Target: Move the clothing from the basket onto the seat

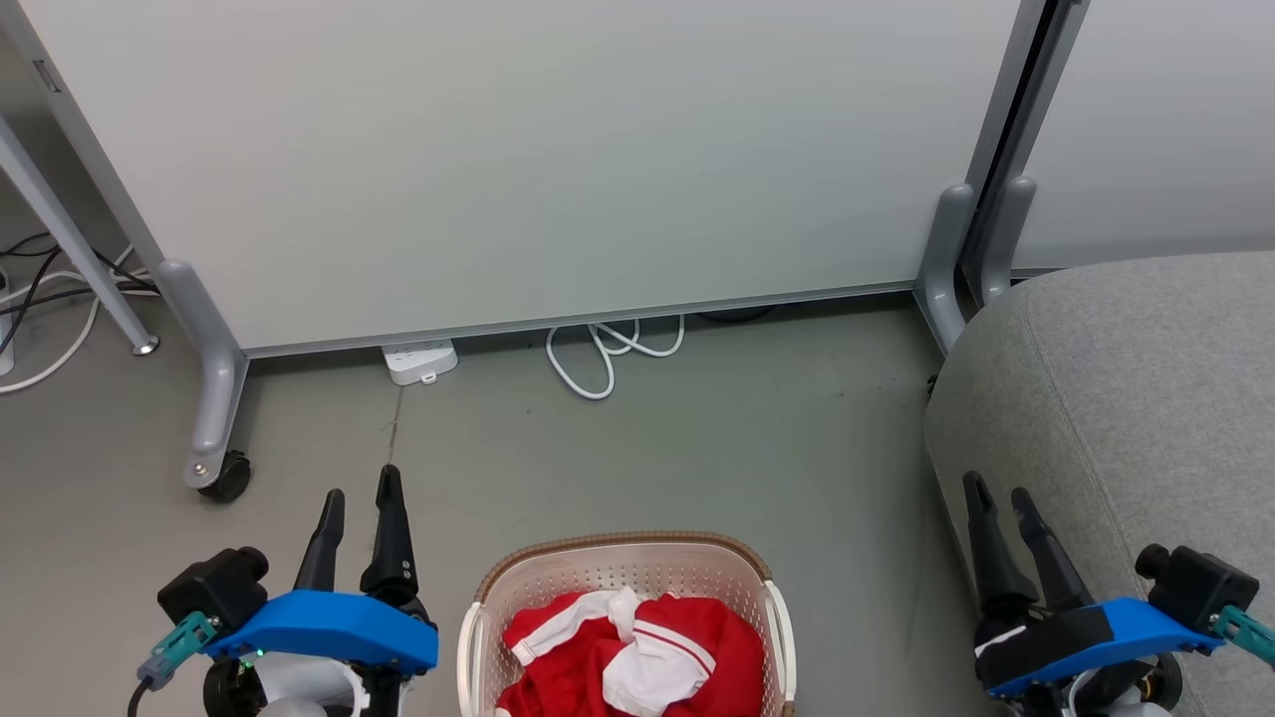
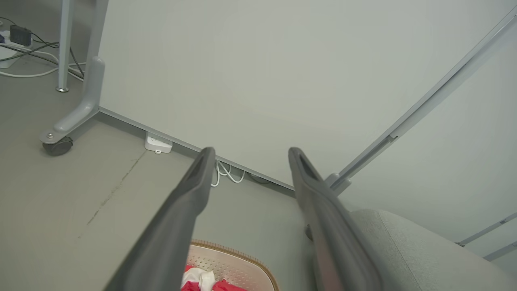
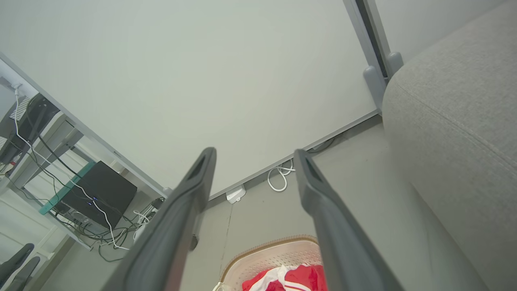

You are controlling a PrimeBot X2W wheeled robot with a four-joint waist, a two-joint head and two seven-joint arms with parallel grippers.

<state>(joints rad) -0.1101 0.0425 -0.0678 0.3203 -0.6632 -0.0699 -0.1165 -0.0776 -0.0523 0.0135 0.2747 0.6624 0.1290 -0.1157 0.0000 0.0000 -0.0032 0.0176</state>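
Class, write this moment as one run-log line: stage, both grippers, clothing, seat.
stage: no grasp yet | left gripper: open, empty | right gripper: open, empty | clothing: in basket | seat: right of basket

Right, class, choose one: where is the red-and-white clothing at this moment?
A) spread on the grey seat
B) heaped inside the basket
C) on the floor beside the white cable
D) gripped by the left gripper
B: the clothing lies heaped inside the basket, and the left gripper and right gripper are both open with nothing between their fingers.
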